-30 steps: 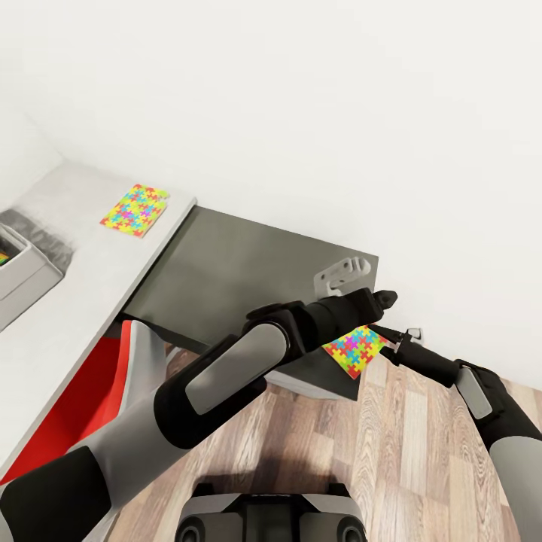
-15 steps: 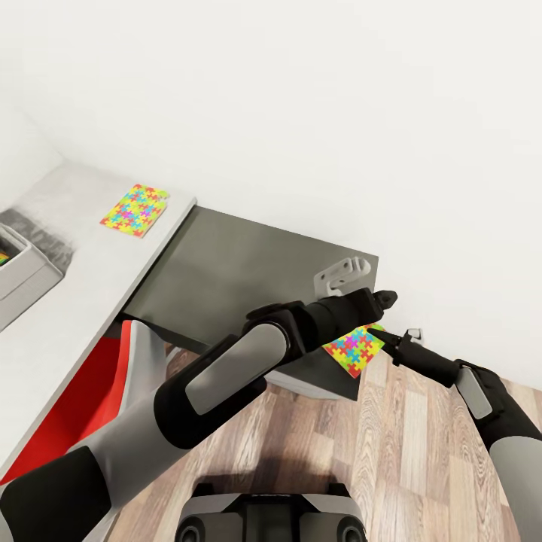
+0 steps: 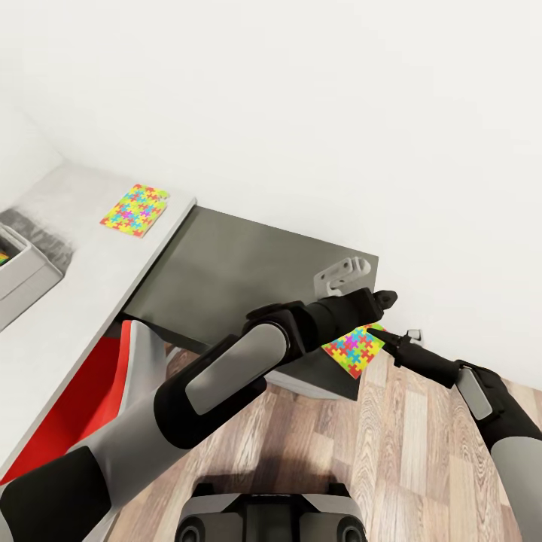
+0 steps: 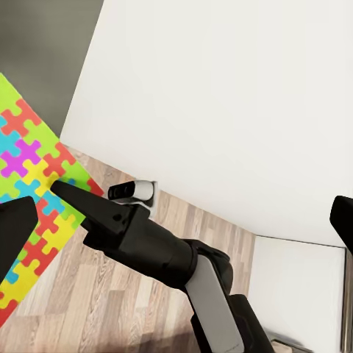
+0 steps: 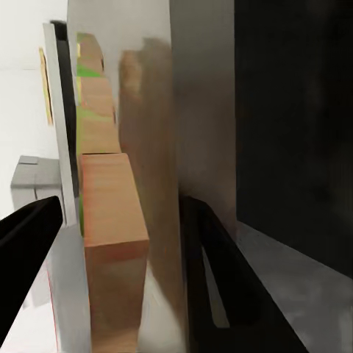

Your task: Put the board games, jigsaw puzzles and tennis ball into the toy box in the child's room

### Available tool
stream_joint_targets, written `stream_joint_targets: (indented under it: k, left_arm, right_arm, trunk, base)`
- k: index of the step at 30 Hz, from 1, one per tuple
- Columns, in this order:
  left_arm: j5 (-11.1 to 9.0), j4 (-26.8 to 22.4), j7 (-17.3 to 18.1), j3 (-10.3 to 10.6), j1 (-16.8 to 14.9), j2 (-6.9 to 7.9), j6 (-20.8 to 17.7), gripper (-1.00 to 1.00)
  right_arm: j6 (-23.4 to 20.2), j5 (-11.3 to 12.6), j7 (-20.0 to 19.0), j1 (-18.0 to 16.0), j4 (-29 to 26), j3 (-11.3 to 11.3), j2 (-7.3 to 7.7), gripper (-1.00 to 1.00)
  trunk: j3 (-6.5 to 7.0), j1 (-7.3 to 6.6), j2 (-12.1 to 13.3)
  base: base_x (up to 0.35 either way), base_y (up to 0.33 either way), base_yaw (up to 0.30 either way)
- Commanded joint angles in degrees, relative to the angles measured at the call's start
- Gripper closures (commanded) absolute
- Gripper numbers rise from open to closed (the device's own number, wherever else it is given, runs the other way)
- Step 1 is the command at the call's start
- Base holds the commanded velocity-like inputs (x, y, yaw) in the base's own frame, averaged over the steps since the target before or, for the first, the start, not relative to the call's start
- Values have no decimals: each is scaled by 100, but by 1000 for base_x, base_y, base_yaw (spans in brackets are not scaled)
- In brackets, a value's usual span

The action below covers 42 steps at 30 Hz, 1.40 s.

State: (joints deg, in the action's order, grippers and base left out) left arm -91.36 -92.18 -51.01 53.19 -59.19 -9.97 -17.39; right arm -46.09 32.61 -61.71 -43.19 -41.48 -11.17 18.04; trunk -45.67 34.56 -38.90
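The jigsaw puzzle [image 3: 354,351] I'm after lies at the near right corner of the dark table [image 3: 248,278], its corner hanging over the edge above the wood floor [image 3: 421,452]. That overhang is why I work it from the side: a flat box gives fingers nothing to bite from above. My right gripper [image 3: 380,336] comes in low from the floor side, fingertips at the overhanging edge; in its wrist view the fingers stand apart with the puzzle's edge between them, not yet closed on it. My left gripper [image 3: 380,299] hovers just over the puzzle's far side, probably to steady it. From the left wrist view its fingers look spread wide, with nothing in them.

A second jigsaw puzzle [image 3: 135,210] rests flat on the white table [image 3: 83,286] to the left, well apart. The toy box [image 3: 22,263] sits at that table's left end.
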Motion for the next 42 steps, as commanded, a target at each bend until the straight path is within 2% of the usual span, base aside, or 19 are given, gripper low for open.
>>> stream_joint_targets:
  k: [1,21,34,42]
  left_arm:
    - [-20,-2,-31,-1,-4,-3,-19,-100]
    - [-16,-2,-44,23,19,24,-39,-100]
    - [-21,-2,-41,-9,0,16,-353,-100]
    - [-22,-2,-47,-84,-3,30,-413,-100]
  right_arm:
    - [-172,179,-38,-5,-9,-7,-46,100]
    - [-160,142,-23,19,-300,1,-70,100]
    - [-221,133,-11,455,-1356,-15,-69,100]
    - [-209,128,87,545,-1568,-8,-101,100]
  trunk:
    - [-4,1,-6]
    - [-4,1,-6]
    - [-4,1,-6]
    - [14,-21,34]
  base:
    - [0,0,0]
    - [0,0,0]
    - [0,0,0]
    - [0,0,0]
